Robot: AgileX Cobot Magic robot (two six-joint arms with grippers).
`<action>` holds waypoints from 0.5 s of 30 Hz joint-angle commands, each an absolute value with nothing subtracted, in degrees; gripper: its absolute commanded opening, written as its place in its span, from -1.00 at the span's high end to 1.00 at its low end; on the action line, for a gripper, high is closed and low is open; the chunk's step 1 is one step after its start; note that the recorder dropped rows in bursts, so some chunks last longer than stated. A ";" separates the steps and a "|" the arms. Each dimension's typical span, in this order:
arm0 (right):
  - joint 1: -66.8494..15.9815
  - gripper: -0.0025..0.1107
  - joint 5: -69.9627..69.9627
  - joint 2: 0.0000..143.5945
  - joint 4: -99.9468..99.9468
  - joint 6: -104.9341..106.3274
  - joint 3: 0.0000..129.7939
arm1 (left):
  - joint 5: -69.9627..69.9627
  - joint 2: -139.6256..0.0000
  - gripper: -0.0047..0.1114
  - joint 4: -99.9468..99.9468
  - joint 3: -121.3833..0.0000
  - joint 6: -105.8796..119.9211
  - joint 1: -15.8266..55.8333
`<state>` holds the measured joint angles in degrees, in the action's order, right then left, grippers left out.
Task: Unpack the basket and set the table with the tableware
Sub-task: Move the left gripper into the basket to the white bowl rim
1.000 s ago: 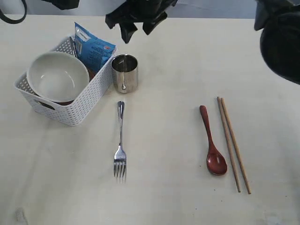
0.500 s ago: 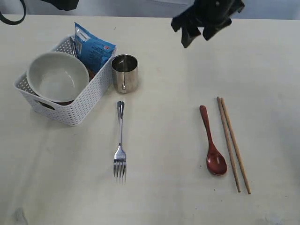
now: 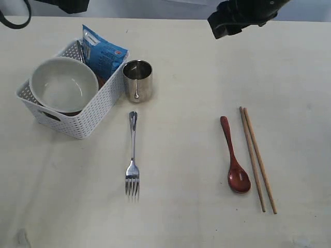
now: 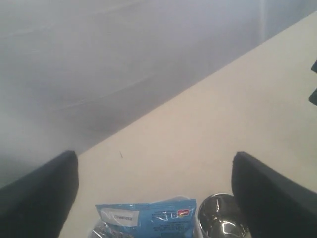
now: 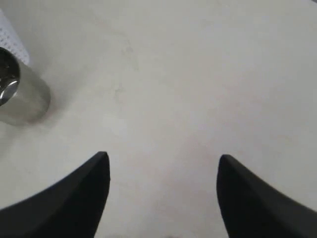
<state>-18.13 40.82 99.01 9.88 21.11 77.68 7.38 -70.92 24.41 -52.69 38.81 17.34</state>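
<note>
The white basket [image 3: 85, 116] stands at the table's [image 3: 181, 217] left and holds the cream bowl [image 3: 63, 84], a blue snack packet [image 3: 102, 54] and a steel handle [image 3: 80, 50]. A steel cup [image 3: 137, 80] stands just right of the basket. A fork [image 3: 133, 155] lies in front of the cup. The dark red spoon [image 3: 234, 155] and the chopsticks [image 3: 257, 157] lie to the right. My left gripper [image 4: 156, 163] hangs open and empty above the packet [image 4: 143, 215] and cup [image 4: 220, 223]. My right gripper [image 5: 163, 158] is open over bare table; it shows dark at the top edge [image 3: 235, 20].
Part of the left arm [image 3: 67, 5] shows at the top left edge. In the right wrist view the cup [image 5: 20, 96] and a corner of the basket [image 5: 12, 37] lie off to one side. A grey wall [image 4: 124, 59] rises behind the table's far edge.
My right gripper has swung from above the cup across to the right and back toward the table's far edge. The tableware and basket have not moved.
</note>
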 commanded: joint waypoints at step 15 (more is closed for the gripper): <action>-18.29 -0.10 37.44 91.43 12.21 22.71 72.85 | 42.36 -90.55 -0.33 12.43 -69.69 20.83 1.92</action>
